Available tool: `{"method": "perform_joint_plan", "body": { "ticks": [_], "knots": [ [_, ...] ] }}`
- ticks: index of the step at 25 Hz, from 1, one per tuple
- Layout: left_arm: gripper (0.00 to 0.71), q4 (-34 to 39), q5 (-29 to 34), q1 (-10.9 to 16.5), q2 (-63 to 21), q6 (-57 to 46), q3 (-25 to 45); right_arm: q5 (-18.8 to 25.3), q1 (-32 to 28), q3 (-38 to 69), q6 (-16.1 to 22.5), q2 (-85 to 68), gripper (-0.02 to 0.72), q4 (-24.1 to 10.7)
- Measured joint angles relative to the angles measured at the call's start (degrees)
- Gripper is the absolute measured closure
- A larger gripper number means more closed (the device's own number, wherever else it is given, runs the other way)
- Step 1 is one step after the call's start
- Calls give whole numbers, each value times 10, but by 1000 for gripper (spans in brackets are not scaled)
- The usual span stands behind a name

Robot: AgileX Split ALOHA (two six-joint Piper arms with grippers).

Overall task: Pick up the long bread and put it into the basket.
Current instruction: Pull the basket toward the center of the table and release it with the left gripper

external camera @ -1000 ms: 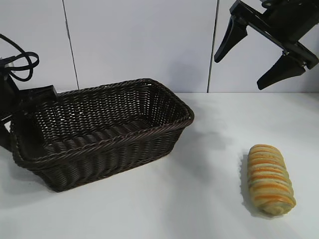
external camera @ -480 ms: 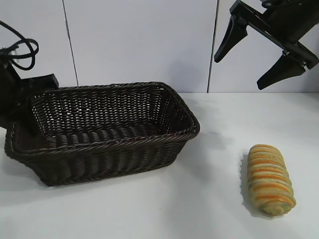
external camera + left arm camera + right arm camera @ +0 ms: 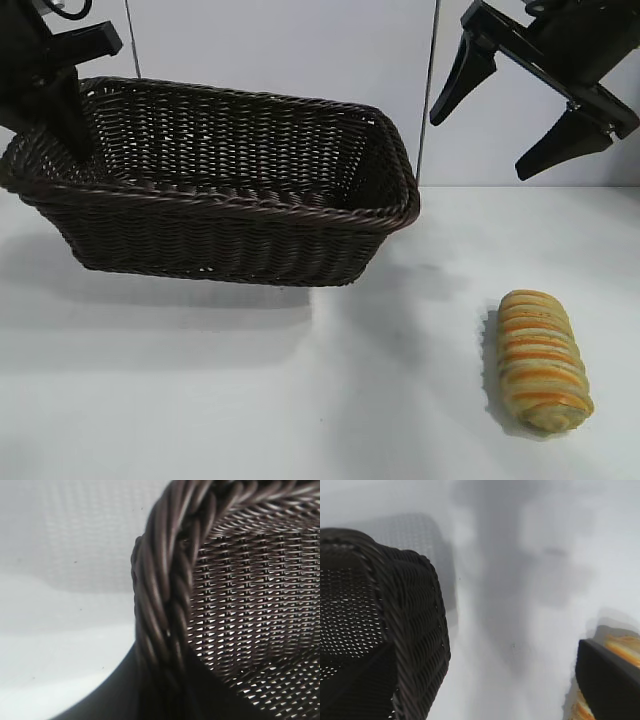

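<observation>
At the far left, my left gripper [image 3: 62,105] clamps the braided rim of the basket [image 3: 230,200], which hangs tilted above the table [image 3: 300,400]. My right gripper [image 3: 528,108] hovers with jaws spread wide (holding nothing) above the long bread [image 3: 541,358], lying well apart from the basket.

Bare table [image 3: 300,400] around bread [image 3: 541,358]; basket [image 3: 230,215] apart.
</observation>
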Motion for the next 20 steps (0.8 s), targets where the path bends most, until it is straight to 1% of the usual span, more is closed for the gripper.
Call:
{"method": "perform_joint_plan", "body": {
  "ticks": [8, 11, 12, 13, 15, 17, 18, 19, 20],
  "knots": [
    [612, -7, -57, -31, 41, 1, 0, 0, 0, 0, 0, 0, 8, 0],
    [612, -10, -66, -35, 45, -1, 0, 0, 0, 0, 0, 0, 8, 0],
    [607, -10, -66, -35, 45, -1, 0, 0, 0, 0, 0, 0, 8, 0],
    [582, -11, -67, -35, 45, -2, 0, 0, 0, 0, 0, 0, 8, 0],
    [455, -12, -68, -35, 45, -3, 0, 0, 0, 0, 0, 0, 8, 0],
    [247, -12, -66, -34, 45, -4, 0, 0, 0, 0, 0, 0, 8, 0],
    [172, -12, -63, -34, 45, -5, 0, 0, 0, 0, 0, 0, 8, 0],
    [112, -13, -59, -34, 45, -6, -1, 0, 0, 0, 0, 0, 8, 0],
    [76, -13, -56, -34, 45, -9, -2, 0, 0, 0, 0, 0, 8, 0]
  ]
}}
